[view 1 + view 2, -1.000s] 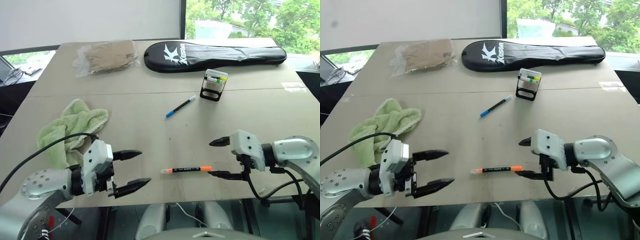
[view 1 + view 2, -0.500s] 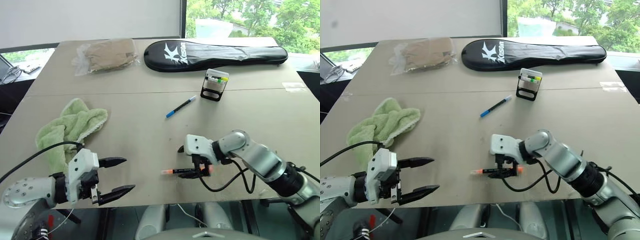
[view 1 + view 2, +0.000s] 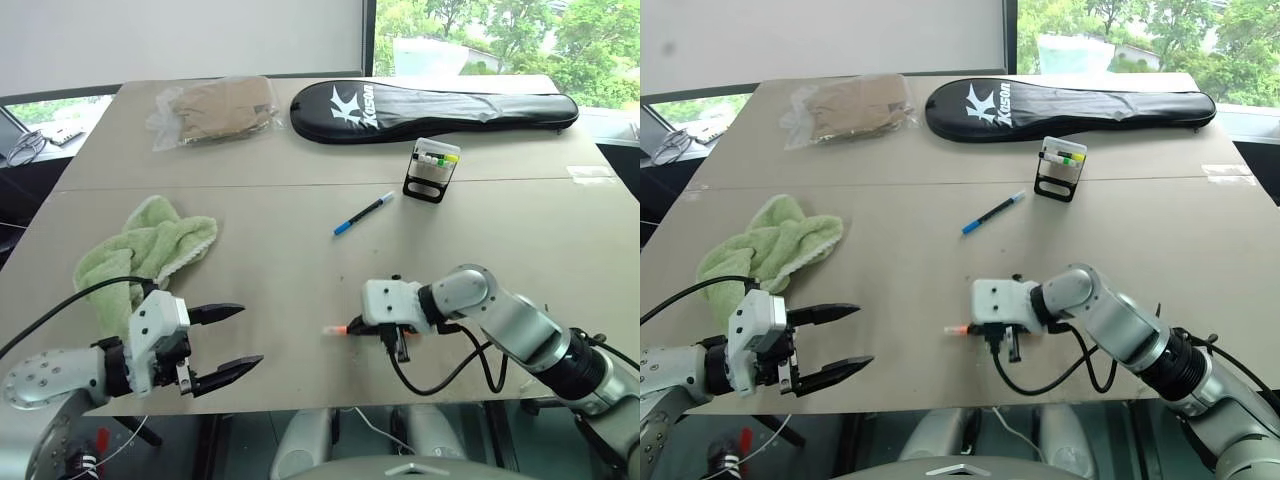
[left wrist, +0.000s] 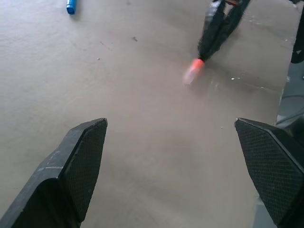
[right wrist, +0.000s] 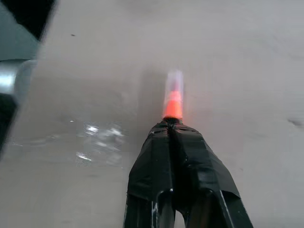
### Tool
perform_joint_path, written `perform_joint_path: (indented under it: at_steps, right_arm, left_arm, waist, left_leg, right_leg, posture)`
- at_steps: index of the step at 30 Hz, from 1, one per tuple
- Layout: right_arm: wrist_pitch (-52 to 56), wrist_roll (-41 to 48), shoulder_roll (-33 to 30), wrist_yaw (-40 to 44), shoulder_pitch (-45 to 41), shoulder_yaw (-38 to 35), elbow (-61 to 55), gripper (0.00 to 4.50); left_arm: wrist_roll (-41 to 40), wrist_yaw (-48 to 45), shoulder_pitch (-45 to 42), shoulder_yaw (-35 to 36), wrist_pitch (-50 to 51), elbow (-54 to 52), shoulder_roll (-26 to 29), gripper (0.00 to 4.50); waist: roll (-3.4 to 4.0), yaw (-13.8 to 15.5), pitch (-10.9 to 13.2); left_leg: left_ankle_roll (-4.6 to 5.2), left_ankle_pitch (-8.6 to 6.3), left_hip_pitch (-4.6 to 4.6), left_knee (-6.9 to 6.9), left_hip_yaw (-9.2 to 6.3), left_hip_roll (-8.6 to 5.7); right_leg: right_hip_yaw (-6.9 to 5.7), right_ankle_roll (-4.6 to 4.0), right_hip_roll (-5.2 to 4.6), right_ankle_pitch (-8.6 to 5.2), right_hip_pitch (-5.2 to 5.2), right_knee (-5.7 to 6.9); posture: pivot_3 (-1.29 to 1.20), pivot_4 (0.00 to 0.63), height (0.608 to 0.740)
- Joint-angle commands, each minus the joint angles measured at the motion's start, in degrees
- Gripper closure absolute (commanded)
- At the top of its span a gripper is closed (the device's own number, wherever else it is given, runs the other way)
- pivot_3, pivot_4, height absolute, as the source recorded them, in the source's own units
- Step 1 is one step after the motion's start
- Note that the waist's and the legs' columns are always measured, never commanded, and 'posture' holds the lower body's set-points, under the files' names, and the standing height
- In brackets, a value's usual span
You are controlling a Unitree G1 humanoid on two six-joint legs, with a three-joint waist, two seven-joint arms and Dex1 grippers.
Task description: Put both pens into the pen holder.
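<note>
Blue pen on table between towel [image 3: 150,250] and pen holder [image 3: 430,171]

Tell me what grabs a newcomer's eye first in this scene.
The right gripper near the table's front edge, shut on the black marker with orange ends. Next, the long black zipped racket bag across the far side, with the small black-framed pen holder just in front of it. At the left lies a crumpled green towel.
</note>
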Motion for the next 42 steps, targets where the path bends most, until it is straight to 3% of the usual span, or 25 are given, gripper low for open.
perform_joint_path:
  at_steps: [1,3,6,9,11,15,19,22,28,35,42]
  right_arm:
    - [-1.8,-3.4,-1.4,-2.7,-3.0,-4.5,7.1,4.46]
    - [-2.5,-4.5,-1.3,-2.2,-6.6,-5.2,14.6,4.46]
    - [1.2,-3.6,-0.7,5.0,-12.3,-2.0,22.0,4.46]
    - [0.7,-4.9,1.8,7.6,-16.5,-0.6,31.2,3.62]
    - [-0.1,-6.8,3.8,4.8,-18.5,-1.4,35.1,2.65]
    - [4.5,-2.3,4.4,7.0,-19.5,-6.2,28.1,0.87]
    - [12.1,3.6,-0.1,14.1,-19.4,-6.0,13.1,0.87]
    - [15.9,2.8,-0.4,12.7,-18.8,-1.5,6.1,0.87]
    - [23.0,-1.2,3.9,5.3,-18.4,4.9,5.6,0.87]
    - [33.8,2.9,4.9,4.3,-22.1,5.1,2.0,0.87]
    - [36.0,5.0,8.4,0.6,-22.7,6.7,5.7,0.87]
  left_arm:
    - [0.3,1.2,-1.8,-0.6,-0.8,0.1,-0.7,0.0]
    - [0.6,2.0,-3.2,-1.5,-0.8,0.4,-1.1,0.0]
    - [1.5,2.4,-4.4,-2.6,-1.4,0.8,-1.5,0.0]
    - [2.0,2.8,-4.8,-3.5,-1.5,0.8,-1.9,0.0]
    - [2.4,2.7,-3.9,-3.7,-1.7,0.7,-2.1,0.0]
    - [2.7,3.6,-2.4,-3.3,-2.2,0.8,-2.9,0.0]
    - [3.5,4.1,-0.4,-3.1,-3.4,0.7,-3.9,0.0]
    - [4.1,4.5,0.2,-3.8,-4.1,0.7,-4.5,0.0]
    - [4.3,4.3,0.7,-3.1,-4.2,1.0,-4.2,0.0]
    - [4.0,4.2,0.9,-2.8,-3.8,1.6,-4.1,0.0]
    - [4.1,4.6,0.5,-3.3,-3.6,1.6,-4.3,0.0]
  waist:
    - [0.0,0.0,0.0]
    - [0.03,0.0,0.0]
    - [0.13,-0.3,0.1]
    - [0.1,-0.9,0.1]
    - [0.05,-1.3,0.0]
    - [0.09,-1.4,0.0]
    - [0.23,-1.3,0.1]
    - [0.18,-1.3,0.1]
    - [0.18,-1.4,0.1]
    - [0.18,-1.4,0.1]
    - [0.18,-1.5,0.1]
  left_leg:
    - [0.0,0.0,0.0,0.0,0.0,0.0]
    - [0.0,0.0,0.01,0.0,-0.01,-0.01]
    - [-0.01,0.01,0.02,0.0,0.03,-0.02]
    - [-0.01,0.01,0.02,-0.04,0.01,0.0]
    - [-0.01,0.01,0.02,-0.03,-0.01,0.0]
    - [-0.01,0.01,0.07,0.0,0.02,0.0]
    - [-0.01,0.01,-0.24,-0.01,-0.01,0.0]
    - [-0.02,0.01,-0.69,0.03,-0.05,0.0]
    - [-0.12,0.08,-0.76,0.06,0.02,-0.02]
    - [-0.15,0.1,-0.76,0.12,0.0,-0.04]
    - [-0.15,0.1,-0.76,0.1,0.01,-0.04]
  right_leg:
    - [0.0,0.0,0.0,0.0,0.0,0.01]
    - [0.0,0.0,0.0,0.0,0.0,0.02]
    - [0.02,0.0,0.01,0.0,-0.01,0.04]
    - [0.0,-0.01,0.02,0.0,-0.01,0.03]
    - [-0.01,-0.01,0.02,0.0,0.0,0.03]
    - [0.05,-0.01,0.01,0.01,0.0,0.09]
    - [0.02,-0.01,-0.01,0.01,-0.28,0.12]
    - [-0.04,0.0,-0.02,0.01,-0.69,0.16]
    - [0.05,-0.01,-0.03,0.01,-0.93,0.54]
    - [0.06,-0.01,-0.04,0.01,-0.97,0.68]
    - [0.07,-0.01,-0.04,0.01,-1.02,0.73]
  posture:
    - [0.0,0.15,0.74]
    - [0.0,0.15,0.74]
    - [0.0,0.15,0.74]
    - [0.0,0.15,0.74]
    - [0.0,0.15,0.74]
    - [0.0,0.15,0.74]
    - [0.0,0.15,0.74]
    - [0.0,0.15,0.74]
    - [0.0,0.15,0.74]
    - [0.0,0.15,0.74]
    - [0.0,0.15,0.74]
